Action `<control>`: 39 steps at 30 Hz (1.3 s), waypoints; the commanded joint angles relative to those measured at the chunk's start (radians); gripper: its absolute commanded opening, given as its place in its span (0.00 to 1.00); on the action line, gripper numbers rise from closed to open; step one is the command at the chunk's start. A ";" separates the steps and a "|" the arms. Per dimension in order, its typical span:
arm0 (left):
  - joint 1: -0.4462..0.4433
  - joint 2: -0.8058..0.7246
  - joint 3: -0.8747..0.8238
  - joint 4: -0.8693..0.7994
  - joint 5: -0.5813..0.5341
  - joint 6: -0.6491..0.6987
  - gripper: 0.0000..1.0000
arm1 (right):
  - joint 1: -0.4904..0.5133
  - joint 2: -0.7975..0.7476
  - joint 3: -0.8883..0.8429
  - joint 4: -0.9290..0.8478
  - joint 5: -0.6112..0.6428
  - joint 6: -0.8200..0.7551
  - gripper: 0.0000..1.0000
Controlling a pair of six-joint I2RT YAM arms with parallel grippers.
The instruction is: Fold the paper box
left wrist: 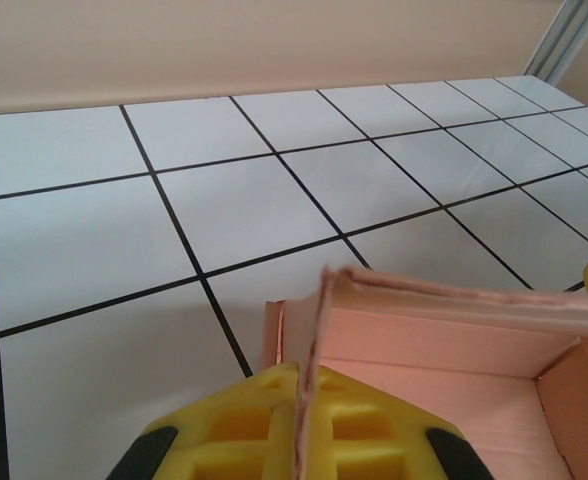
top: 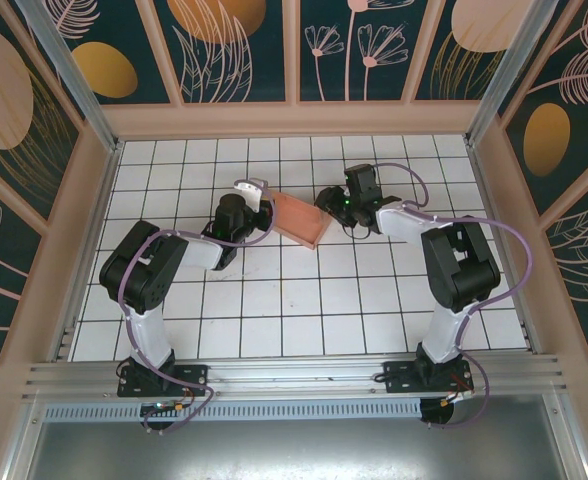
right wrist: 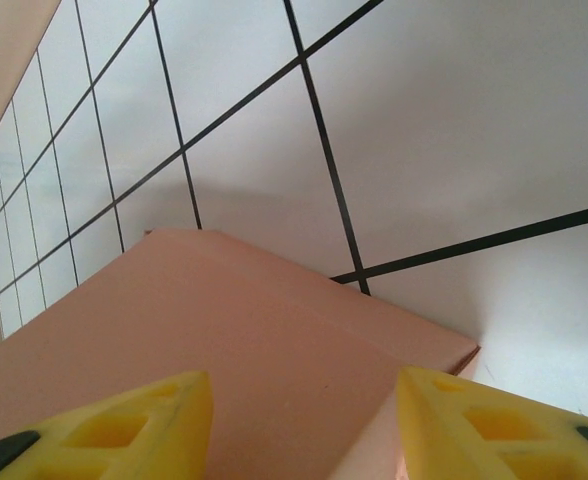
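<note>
**Paper box (top: pixel 299 218) being pinned by one wall while the other arm is lining up**

The paper box is sitting just above the middle of the overhead frame, on the white tiled surface (top: pixel 274 310) between the two arms. Its walls are standing and the inside is showing open, so I am judging it partly folded.

The left tool (left wrist: pixel 299 400) is pinching one upright card wall, its yellow pads pressed together on it. This is probably steadying the box against sliding.

The right tool (right wrist: pixel 304 420) is hovering with its fingers spread, straddling an outer face and corner of the box low in its wrist view. Whether they are touching the card I cannot tell. It seems to be readying to press a wall or flap.

The patterned panels (top: pixel 224 40) are standing around the surface, well apart from the box. The closest obstacle is the two arms crowding each other across it.
</note>
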 commanded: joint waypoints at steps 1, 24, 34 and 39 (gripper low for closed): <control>-0.007 0.027 -0.026 -0.022 -0.003 0.015 0.00 | -0.008 -0.076 -0.013 -0.009 0.031 0.020 0.57; -0.006 0.022 -0.035 -0.011 -0.007 0.027 0.00 | -0.104 -0.026 -0.186 0.364 -0.436 0.447 0.41; -0.008 0.026 -0.035 -0.011 -0.002 0.032 0.01 | -0.111 0.020 -0.188 0.382 -0.437 0.450 0.34; -0.008 0.035 -0.049 0.005 -0.002 0.024 0.03 | -0.111 0.034 -0.170 0.312 -0.400 0.392 0.29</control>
